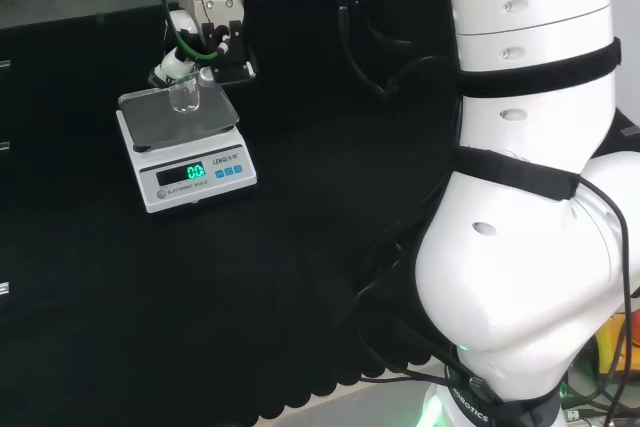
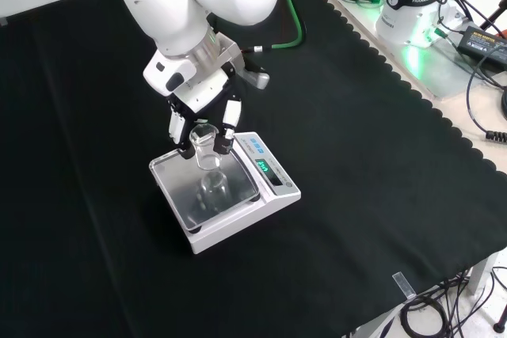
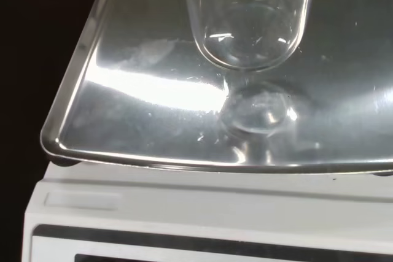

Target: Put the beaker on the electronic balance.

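While the hand (image 2: 207, 120) is hanging over the electronic balance (image 2: 226, 192), its fingers (image 2: 229, 127) are curling round the clear beaker (image 2: 206, 148) — clamped on its upper part. That beaker (upright, with nothing visible inside) is hovering just above the steel pan (image 3: 153, 90), its reflection sitting apart from its base in the wrist view. Black cloth is covering the tabletop (image 2: 380, 164).

Black cloth (image 2: 380, 164) with a scalloped edge covers the worktop. Beyond that edge, in the front view, a pale surface (image 2: 451, 77) carries cables and a black power brick (image 2: 483, 37).
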`<state>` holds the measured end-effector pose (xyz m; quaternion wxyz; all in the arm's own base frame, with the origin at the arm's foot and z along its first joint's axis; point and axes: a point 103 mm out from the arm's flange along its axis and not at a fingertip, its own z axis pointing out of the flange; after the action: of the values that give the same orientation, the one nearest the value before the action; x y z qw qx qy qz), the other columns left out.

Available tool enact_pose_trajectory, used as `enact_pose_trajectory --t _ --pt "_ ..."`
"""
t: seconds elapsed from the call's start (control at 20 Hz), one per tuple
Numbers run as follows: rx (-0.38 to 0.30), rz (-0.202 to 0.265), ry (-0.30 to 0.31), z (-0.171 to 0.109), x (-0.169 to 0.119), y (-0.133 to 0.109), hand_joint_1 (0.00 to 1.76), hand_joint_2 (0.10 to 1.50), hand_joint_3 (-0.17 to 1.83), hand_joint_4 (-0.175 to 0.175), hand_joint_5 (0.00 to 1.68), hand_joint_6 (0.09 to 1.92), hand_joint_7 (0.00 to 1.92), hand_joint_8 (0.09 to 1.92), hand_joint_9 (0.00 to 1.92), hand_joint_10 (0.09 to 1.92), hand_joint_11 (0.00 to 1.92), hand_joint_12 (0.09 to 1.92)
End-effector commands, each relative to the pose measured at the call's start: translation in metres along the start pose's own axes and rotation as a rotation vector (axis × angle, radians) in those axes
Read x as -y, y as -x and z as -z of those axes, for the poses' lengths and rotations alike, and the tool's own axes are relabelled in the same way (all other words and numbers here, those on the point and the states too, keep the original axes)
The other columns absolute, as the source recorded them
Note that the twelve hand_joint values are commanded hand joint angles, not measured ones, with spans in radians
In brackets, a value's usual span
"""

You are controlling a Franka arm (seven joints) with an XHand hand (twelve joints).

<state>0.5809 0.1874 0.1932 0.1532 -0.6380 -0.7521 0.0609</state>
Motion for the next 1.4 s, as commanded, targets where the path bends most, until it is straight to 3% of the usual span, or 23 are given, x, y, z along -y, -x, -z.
enact_pose_trajectory --t 0.05,0.75,1.4 --pt "0.036 -0.021 0.012 -0.014 -0.016 -0.009 1.16 1.12 -0.17 -0.175 0.84 0.85 1.12 0.85 1.50 0.33 1.59 0.55" --pt "0.069 -0.057 0.018 -0.021 -0.029 -0.006 1.16 1.12 -0.17 -0.175 0.84 0.85 1.12 0.85 1.50 0.34 1.59 0.55" --pt "0.090 -0.069 -0.016 -0.022 -0.029 -0.006 1.09 1.11 -0.17 -0.175 0.79 0.87 1.10 0.85 1.49 0.36 1.64 0.58"
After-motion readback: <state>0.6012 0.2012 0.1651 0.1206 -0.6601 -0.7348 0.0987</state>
